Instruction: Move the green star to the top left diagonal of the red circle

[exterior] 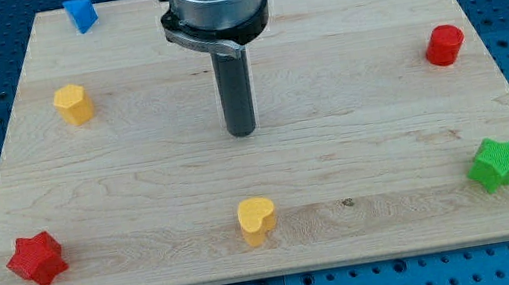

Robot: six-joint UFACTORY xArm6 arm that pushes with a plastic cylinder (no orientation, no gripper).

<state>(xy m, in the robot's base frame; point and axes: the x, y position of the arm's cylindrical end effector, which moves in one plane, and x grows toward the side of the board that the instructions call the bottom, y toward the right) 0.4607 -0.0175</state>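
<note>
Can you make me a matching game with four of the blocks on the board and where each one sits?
Blocks:
1. green star
2. red circle
3. blue block
4. red star

Places:
A. the view's top left corner
B. the view's bottom left corner
C. the view's right edge, upper half
D. the view's bottom right corner

My tip stands mid-board, touching none of them.

Pairs: 1-D, 2-C, 3-A, 4-B

One raised, near view faces the whole board (139,180).
</note>
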